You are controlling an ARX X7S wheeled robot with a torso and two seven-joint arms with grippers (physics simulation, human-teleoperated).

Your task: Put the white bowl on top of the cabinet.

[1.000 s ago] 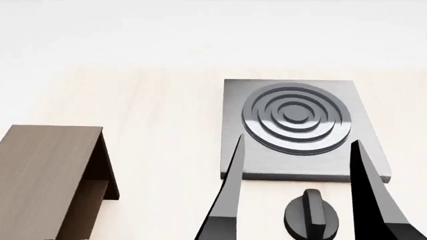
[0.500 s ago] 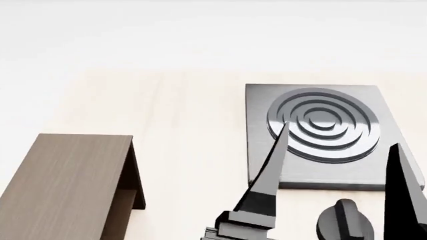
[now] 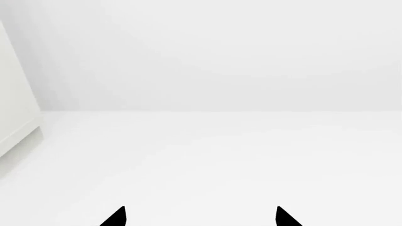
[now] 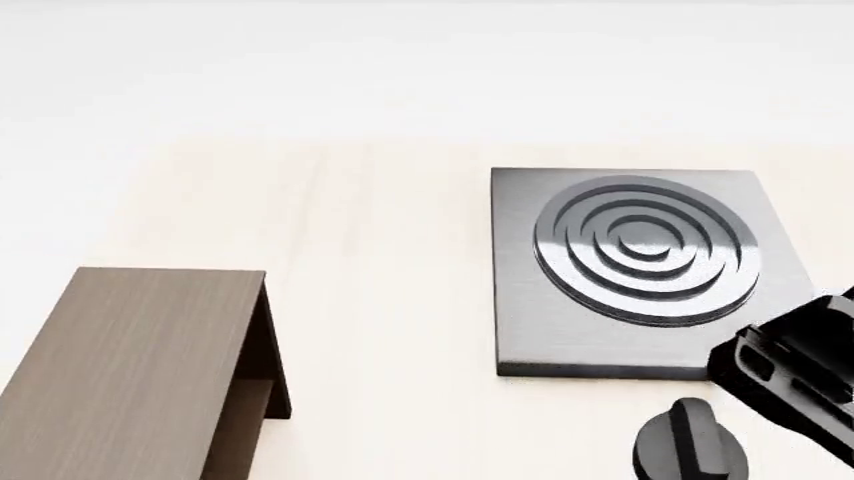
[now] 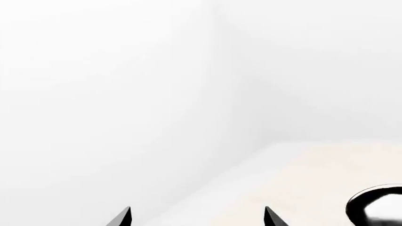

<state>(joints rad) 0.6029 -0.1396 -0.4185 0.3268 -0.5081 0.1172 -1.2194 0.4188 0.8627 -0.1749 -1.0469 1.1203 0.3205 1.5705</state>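
Observation:
The white bowl is out of view in every view. The dark brown wood-grain cabinet (image 4: 134,365) stands at the lower left of the head view, flat top bare, with its darker recessed side facing right. In the left wrist view my left gripper (image 3: 199,219) is open, its two black fingertips wide apart over plain white with nothing between them. My right gripper (image 5: 197,217) is open too, empty, and faces a white wall and the pale table's edge. Only a dark part of the right arm (image 4: 801,375) shows at the head view's right edge.
A grey square stove plate (image 4: 521,340) with raised rings lies right of the middle, with a black knob (image 4: 687,455) in front of it. A dark-rimmed round thing (image 5: 377,207) shows at the right wrist view's edge; I cannot tell what it is.
The right gripper's two fingers, which stood up in front of the stove plate, have left the head view; only the arm's dark body remains at the right edge. Earlier the view shifted leftward.

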